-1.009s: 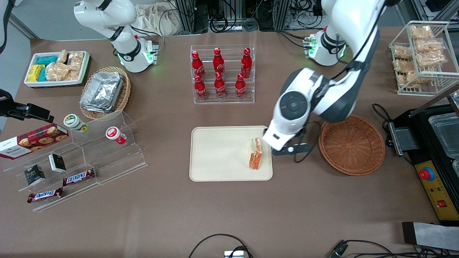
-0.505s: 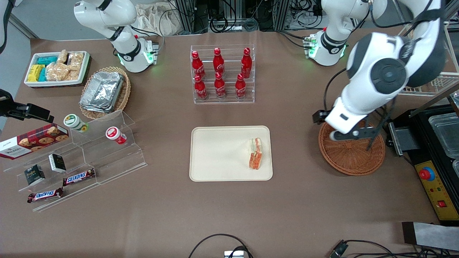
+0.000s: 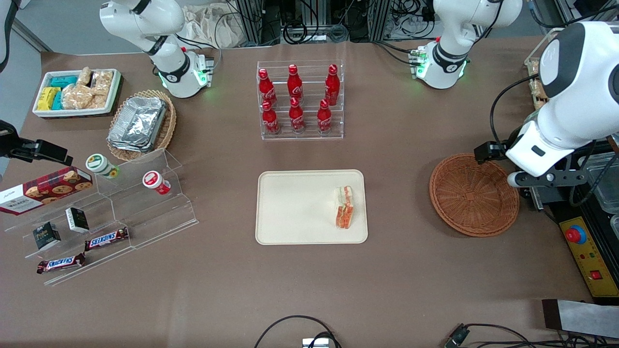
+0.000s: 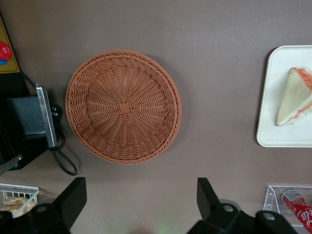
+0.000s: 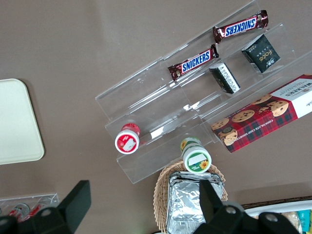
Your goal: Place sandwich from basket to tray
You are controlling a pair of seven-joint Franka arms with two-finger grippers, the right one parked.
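The sandwich point(image 3: 344, 208) point(image 4: 294, 97), a pale bread wedge with orange-red layers, lies on the cream tray point(image 3: 295, 208) point(image 4: 280, 131), near the tray edge that faces the basket. The round reddish-brown wicker basket point(image 3: 474, 195) point(image 4: 123, 106) stands empty beside the tray, toward the working arm's end of the table. My gripper point(image 3: 549, 179) point(image 4: 140, 200) hangs high above the table at the basket's outer rim, over the edge of the black machine. It is open, its fingers point(image 4: 73, 195) wide apart with nothing between them.
A black machine with a red button point(image 3: 590, 203) stands right beside the basket. A wire rack of bagged snacks point(image 3: 566, 77) stands farther from the camera. A clear rack of red bottles point(image 3: 300, 101) stands farther back than the tray. An acrylic stand with snacks point(image 3: 111, 212) lies toward the parked arm's end.
My gripper has swung away from the tray, passed over the basket and risen to its outer rim. The sandwich has stayed where it lay on the tray.
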